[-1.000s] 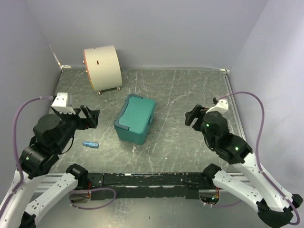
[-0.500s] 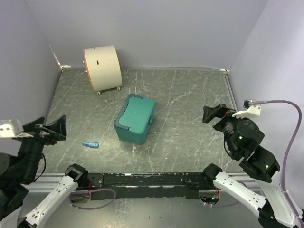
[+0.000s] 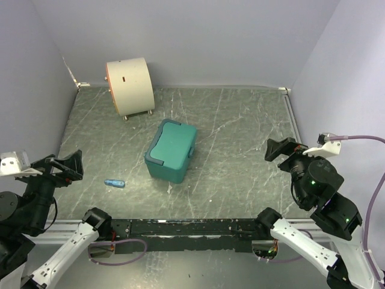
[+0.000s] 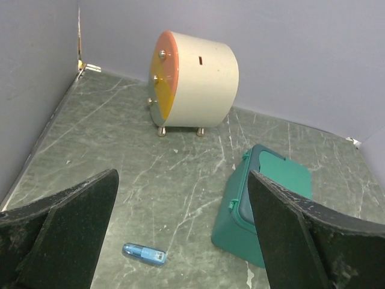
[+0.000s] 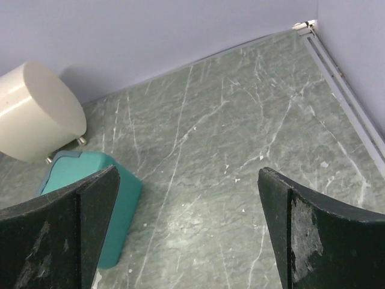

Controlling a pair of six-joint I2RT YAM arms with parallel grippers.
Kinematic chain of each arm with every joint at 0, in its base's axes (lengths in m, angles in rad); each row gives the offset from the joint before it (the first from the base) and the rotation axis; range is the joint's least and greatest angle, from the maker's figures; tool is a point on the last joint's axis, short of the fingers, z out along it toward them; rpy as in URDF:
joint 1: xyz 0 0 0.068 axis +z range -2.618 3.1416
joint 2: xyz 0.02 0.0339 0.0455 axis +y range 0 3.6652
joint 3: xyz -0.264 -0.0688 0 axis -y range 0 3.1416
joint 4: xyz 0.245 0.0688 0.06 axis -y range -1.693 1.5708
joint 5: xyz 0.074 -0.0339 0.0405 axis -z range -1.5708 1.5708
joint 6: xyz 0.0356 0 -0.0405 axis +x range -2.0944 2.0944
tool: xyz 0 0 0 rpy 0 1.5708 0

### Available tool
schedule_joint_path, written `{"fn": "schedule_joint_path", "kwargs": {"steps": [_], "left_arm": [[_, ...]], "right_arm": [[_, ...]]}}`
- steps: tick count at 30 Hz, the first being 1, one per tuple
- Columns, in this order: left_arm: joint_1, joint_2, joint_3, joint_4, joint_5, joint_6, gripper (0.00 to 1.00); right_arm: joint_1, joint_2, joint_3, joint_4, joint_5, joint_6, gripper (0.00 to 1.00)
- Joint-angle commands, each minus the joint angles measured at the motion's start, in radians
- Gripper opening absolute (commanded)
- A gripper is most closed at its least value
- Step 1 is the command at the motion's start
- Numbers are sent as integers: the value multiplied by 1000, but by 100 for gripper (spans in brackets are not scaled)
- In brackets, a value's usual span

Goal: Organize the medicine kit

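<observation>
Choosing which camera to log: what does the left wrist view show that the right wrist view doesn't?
Only left wrist: the left gripper, open; a small blue item; the drum's orange face. Only right wrist: the right gripper, open; the right rail. Both: the kit, the drum, the table.

The medicine kit (image 3: pixel 171 149) sits near the middle of the bench (image 3: pixel 240 132). A drum (image 3: pixel 130 85) stands behind it to the left, by the back wall. A small tube (image 3: pixel 114 183) lies left of the kit, nearer the front.
</observation>
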Motion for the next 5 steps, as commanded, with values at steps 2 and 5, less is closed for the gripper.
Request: {"fn": "schedule_joint_path", "kwargs": {"steps": [2, 5], "left_arm": [[-4, 10, 7, -38, -8, -24, 100], [-4, 1, -5, -21, 7, -16, 100]], "right_arm": [[-2, 3, 14, 15, 45, -17, 100], [-3, 28, 21, -10, 83, 13, 100]]}}
